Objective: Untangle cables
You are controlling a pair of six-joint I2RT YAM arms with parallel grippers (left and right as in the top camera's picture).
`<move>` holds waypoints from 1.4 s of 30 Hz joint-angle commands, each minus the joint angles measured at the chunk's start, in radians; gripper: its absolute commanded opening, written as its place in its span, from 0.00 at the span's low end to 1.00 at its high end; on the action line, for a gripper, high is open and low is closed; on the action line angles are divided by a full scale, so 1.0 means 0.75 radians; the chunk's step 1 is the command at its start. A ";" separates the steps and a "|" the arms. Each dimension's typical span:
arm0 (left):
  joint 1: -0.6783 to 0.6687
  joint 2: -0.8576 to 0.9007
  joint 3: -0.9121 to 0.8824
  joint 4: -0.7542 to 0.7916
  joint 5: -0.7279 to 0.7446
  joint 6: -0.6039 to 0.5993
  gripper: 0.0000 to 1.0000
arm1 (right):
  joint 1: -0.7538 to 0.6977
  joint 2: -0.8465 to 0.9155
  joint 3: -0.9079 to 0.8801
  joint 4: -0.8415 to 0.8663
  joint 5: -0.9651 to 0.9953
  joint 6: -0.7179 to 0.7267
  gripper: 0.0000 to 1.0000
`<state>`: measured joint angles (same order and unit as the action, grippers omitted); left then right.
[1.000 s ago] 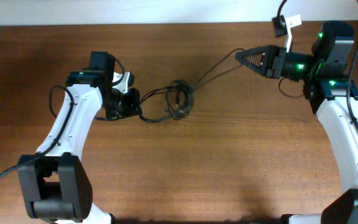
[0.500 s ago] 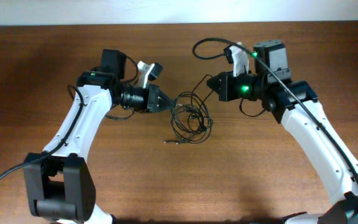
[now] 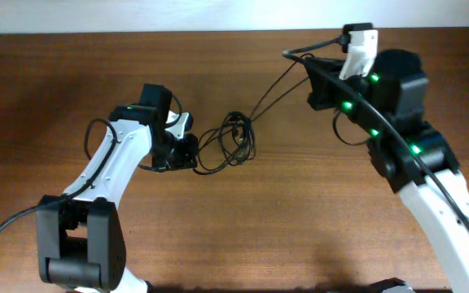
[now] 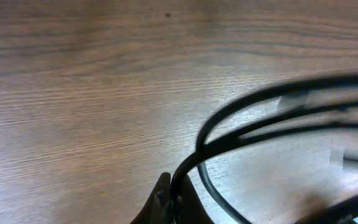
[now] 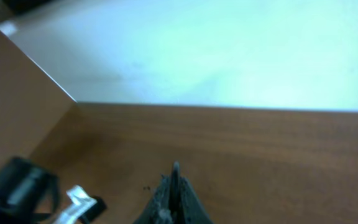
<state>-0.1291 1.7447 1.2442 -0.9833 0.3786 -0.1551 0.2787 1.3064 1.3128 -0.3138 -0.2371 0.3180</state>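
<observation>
- As the arms are swinging apart again, the cables [image 3: 233,140] are stretching over the surface [image 3: 300,220], knot still bunching.
- Meanwhile the left end effector [image 3: 187,151] is pinching a loop; the right end effector [image 3: 310,75] is clamping two taut strands.

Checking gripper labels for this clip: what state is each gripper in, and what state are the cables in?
left gripper: shut on strands at the tangle's left side.
right gripper: shut, judging by the overhead view on two strands that run taut up to it.
cables: looped together in one tangle between the two grippers, not yet separated.
</observation>
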 commanded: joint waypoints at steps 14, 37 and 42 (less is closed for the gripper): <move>0.006 0.001 -0.042 0.251 1.336 0.296 0.00 | -0.004 0.043 0.044 -0.407 0.048 -0.134 0.04; 0.021 0.001 -0.042 0.317 1.338 0.257 0.00 | -0.035 0.612 0.042 -0.894 1.053 0.192 0.04; 0.092 0.001 -0.043 0.290 1.132 0.085 0.00 | -0.182 0.613 0.042 -1.003 1.095 0.192 0.04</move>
<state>-0.0959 1.7447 1.2171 -0.7483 1.3533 0.0010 0.2092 1.7592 1.3365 -1.0424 0.5129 0.4488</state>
